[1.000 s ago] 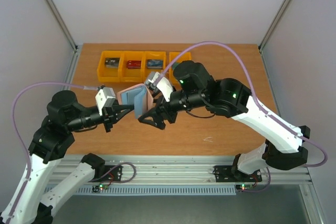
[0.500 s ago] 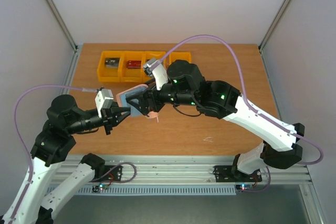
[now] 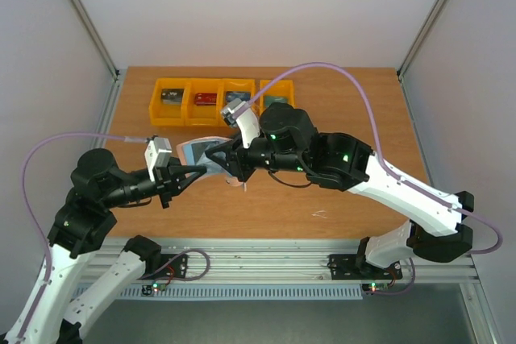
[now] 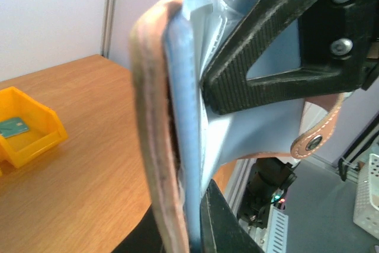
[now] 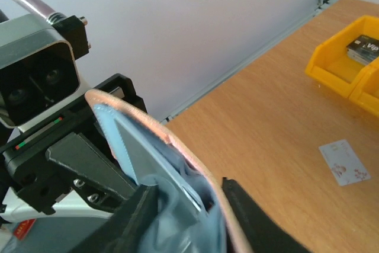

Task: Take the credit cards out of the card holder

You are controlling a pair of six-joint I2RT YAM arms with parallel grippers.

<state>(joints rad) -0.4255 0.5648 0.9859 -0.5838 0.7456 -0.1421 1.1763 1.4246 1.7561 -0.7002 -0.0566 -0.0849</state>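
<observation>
Left pincer [image 3: 196, 172] clamped, right pincer [image 3: 218, 155] alongside.

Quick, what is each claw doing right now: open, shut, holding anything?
Left gripper: closed, holding the card holder.
Right gripper: closing on the same card holder, at its other flap.

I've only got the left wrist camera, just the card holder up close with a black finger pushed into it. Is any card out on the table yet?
Observer: Yes. The right wrist view shows one pale card lying flat on the table, apart from the card holder.
Operator: Where's the right arm coming from?
Observer: In the top view the right gripper meets it from the side opposite the left gripper.
Operator: More than one bin?
Observer: Four orange bins in a row at the table's far side.
</observation>
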